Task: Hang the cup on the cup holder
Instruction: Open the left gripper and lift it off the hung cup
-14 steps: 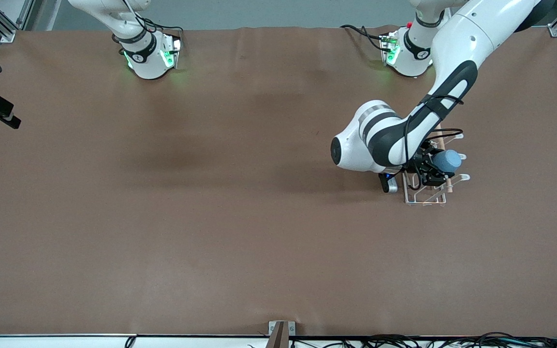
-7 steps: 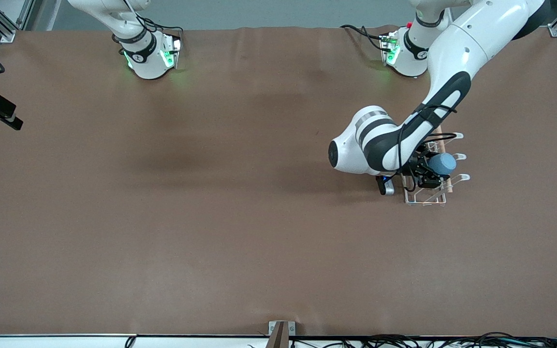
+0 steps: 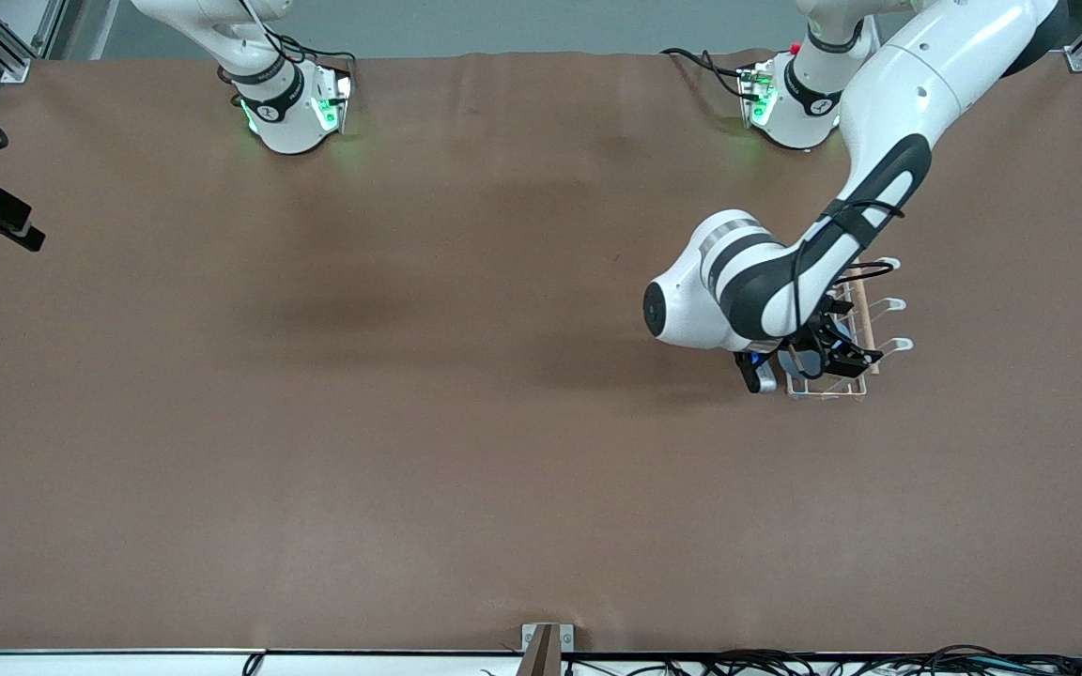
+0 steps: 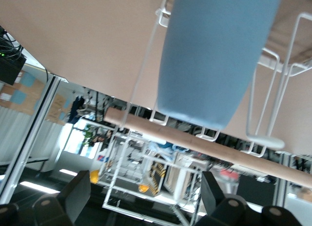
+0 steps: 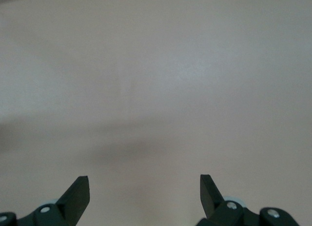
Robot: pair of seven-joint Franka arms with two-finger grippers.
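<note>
Left arm here. My left gripper [image 3: 830, 355] is over the end of the cup holder [image 3: 863, 317] that's closer to the front camera, and that rack sits toward my end of the table [image 3: 409, 376]. My fingers [image 4: 75, 196] are spread wide with nothing between them, so I'm not gripping anything. The cup [image 4: 214, 60] is right in front of my wrist camera, light blue and clear of both fingers, down among the rack's white wire prongs, just beside the wooden rod [image 4: 195, 143]. Honestly I can't tell whether it's actually sitting over a prong or just leaning against the wires, since its body hides that bit. From the front my wrist covers nearly all of it. The right gripper [image 5: 145, 184] is just waiting over bare brown table, its fingers [image 5: 78, 189] wide apart and empty too.
</note>
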